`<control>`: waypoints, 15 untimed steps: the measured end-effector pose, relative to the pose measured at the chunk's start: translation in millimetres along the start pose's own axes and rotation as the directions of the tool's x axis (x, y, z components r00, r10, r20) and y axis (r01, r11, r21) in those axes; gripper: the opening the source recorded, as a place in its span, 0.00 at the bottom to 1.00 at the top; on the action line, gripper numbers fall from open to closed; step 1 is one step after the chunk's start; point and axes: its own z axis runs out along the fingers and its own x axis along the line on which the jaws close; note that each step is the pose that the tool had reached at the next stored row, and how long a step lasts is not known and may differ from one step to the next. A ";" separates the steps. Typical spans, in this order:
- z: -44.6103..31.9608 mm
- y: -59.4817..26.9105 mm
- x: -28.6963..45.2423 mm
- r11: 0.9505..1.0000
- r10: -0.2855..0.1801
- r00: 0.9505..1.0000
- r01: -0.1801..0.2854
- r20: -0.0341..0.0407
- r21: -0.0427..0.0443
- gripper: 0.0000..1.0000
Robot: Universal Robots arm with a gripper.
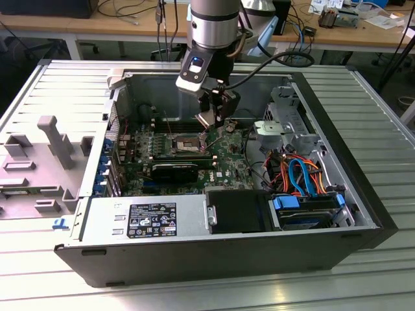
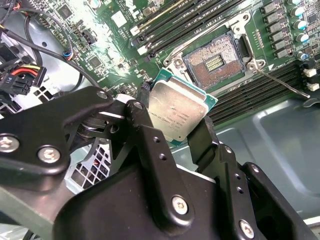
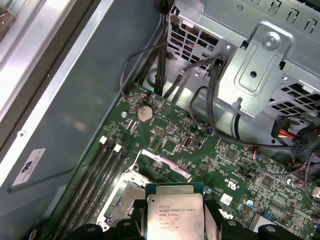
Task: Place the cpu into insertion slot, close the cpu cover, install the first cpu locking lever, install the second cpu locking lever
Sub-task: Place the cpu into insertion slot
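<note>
Black fingers (image 2: 150, 140) of the claw (image 2: 172, 120) clamp the cpu (image 2: 176, 112) by two opposite edges with its silvery lid facing up. The hold looks chosen to keep the chip level and its underside free for seating. Just past the claw's tips the insertion slot (image 2: 214, 61) lies bare, its dark contact field exposed and a thin wire lever (image 2: 280, 82) swung out beside it, so the chip is not yet in. The first wrist view sees the cpu (image 3: 175, 215) from the opposite side, with the insertion slot (image 3: 125, 197) partly beneath it, and adds a coin cell (image 3: 144, 113) and a metal drive cage (image 3: 260, 65) farther out from the claw. The exterior view supplies the setting. There the arm (image 1: 211, 26) reaches down into an open computer case (image 1: 194, 256) lying on a ribbed bench (image 1: 363, 97), and the claw (image 1: 211, 126) hangs close above the insertion slot (image 1: 188, 142).
</note>
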 end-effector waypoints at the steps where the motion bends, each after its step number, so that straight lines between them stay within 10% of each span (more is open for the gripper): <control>1: 0.1 0.0 0.0 1.000 0.003 1.000 -0.003 0.000 0.000 0.55; 15: 0.3 0.0 0.0 1.000 0.020 1.000 -0.020 0.001 0.000 0.55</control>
